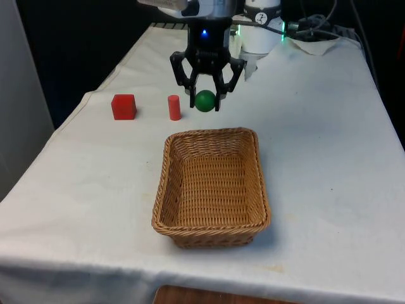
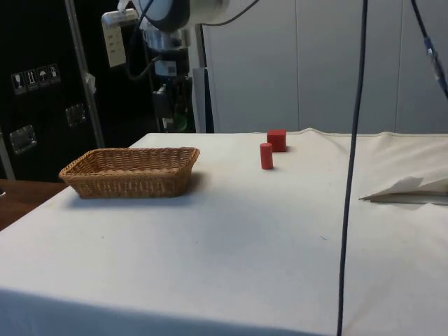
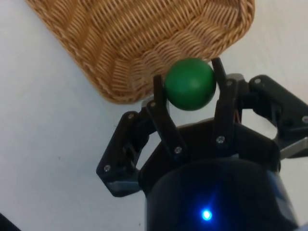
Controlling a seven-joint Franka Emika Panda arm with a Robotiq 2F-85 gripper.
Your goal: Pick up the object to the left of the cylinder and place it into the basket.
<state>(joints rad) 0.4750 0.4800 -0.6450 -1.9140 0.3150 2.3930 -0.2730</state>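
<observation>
Plainly, the gripper point(image 1: 207, 100) is clamped on the green ball point(image 3: 190, 84), lifted off the table point(image 1: 316, 139) and, as far as the wrist view lets one judge, just short of the basket point(image 1: 166, 190) at its far rim, the basket lying onward toward the table's near edge.

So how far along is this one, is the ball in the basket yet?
Done: the pickup, jaws shut on the green ball, held off the cloth. In hand: the carry, with the ball near the basket rim in the wrist view. Left: release into the basket, which is empty.
</observation>
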